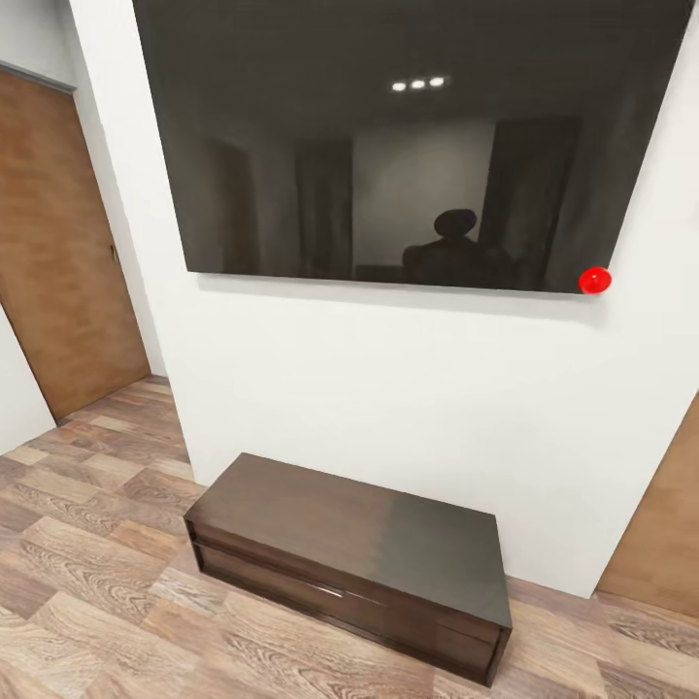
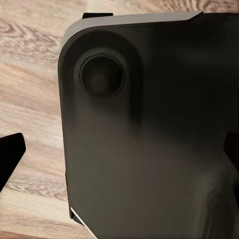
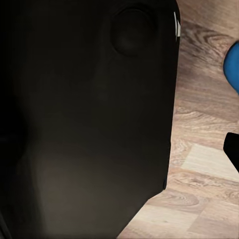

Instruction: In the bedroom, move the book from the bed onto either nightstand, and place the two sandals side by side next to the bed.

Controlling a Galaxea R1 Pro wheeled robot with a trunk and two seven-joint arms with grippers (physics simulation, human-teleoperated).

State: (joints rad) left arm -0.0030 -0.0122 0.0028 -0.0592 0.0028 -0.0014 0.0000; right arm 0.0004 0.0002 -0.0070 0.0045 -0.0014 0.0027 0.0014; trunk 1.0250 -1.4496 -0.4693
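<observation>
Dark rounded robot body panel [image 2: 149, 139] close before left wrist camera; black left fingertip [image 2: 10, 154] at frame edge. Dark body panel [image 3: 84, 124] close before right wrist camera; black right fingertip [image 3: 233, 149] at edge. Jaw openings unclear.

Glossy dark wood bench [image 1: 359, 553], grained wood-plank floor [image 1: 87, 602], glossy black screen [image 1: 408, 136]

White wall [image 1: 388, 388] carries a glossy black screen [image 1: 408, 146] with a bright red dot [image 1: 594, 281] at its lower corner. Below stands a dark-brown bench [image 1: 359, 544] on light-brown wood-grain floor [image 1: 97, 602]; a mid-brown door [image 1: 58, 252] stands at the side. Beside the right gripper's dark fingertip [image 3: 233, 149] shows a bright blue patch [image 3: 231, 62] (shape unclear), near a black robot body [image 3: 84, 124].
</observation>
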